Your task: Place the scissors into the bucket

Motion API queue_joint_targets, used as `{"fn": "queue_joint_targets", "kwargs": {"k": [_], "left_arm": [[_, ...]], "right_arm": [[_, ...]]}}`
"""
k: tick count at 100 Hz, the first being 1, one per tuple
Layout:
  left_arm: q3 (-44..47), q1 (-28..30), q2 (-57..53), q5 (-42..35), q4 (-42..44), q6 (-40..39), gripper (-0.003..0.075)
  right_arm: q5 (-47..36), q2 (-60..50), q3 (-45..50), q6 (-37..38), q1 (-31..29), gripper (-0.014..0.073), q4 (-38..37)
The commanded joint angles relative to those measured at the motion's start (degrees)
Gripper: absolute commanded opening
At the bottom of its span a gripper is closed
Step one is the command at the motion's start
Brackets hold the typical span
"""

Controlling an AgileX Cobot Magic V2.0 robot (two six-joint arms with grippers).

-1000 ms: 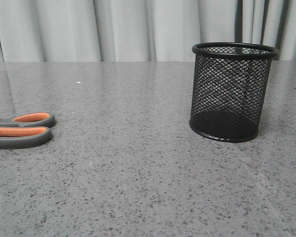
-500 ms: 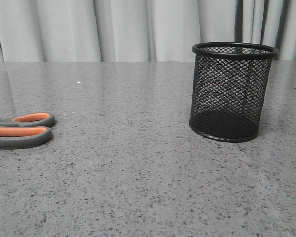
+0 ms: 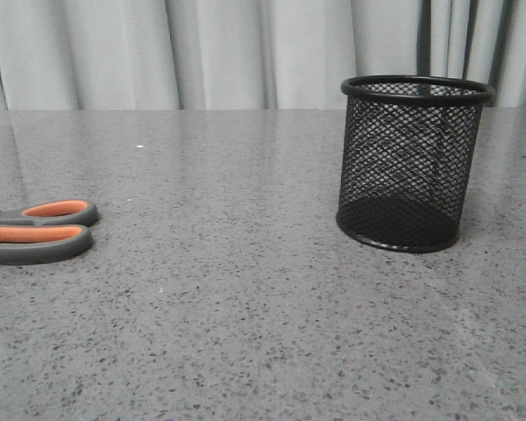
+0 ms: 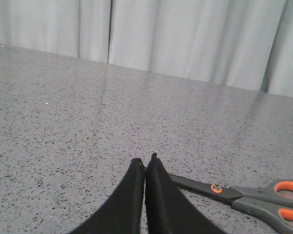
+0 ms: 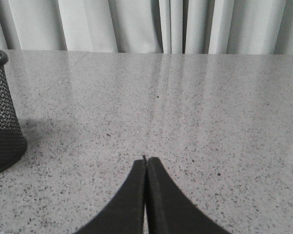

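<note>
Nothing moved since earlier: scissors [image 3: 37, 231] flat at left, mesh bucket [image 3: 412, 163] upright right; left gripper [image 4: 145, 165] and right gripper [image 5: 145, 163] pressed together, empty.

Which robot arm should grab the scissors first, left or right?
Probably the left. The scissors lie right beside the left gripper, whose fingers are shut. The right gripper, also shut, sees only the bucket and bare table.

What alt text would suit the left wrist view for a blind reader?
The left gripper, its two black fingers shut together, sits beside scissors lying flat on a speckled grey table. Pale curtains hang behind.
</note>
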Motion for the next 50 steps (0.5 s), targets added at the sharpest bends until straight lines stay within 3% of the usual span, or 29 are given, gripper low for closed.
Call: {"fn": "queue_joint_targets", "kwargs": {"k": [1,24,50], "left_arm": [[1.5,0.1,-1.4,-4.6,-0.7,-0.5,-0.0021],[1.5,0.1,-1.4,-4.6,-5.5,-0.5,-0.0021],[1.5,0.1,-1.4,-4.6,-18.6,-0.5,-0.0021]], "right_arm": [[-6.2,-1.4,1.0,0.0,-0.3,-0.0054,1.0],[-8.3,-1.4,1.0,0.0,-0.3,-0.0054,8.4],[-10.8,-1.4,1.0,0.0,-0.3,-0.0054,20.8]]}}
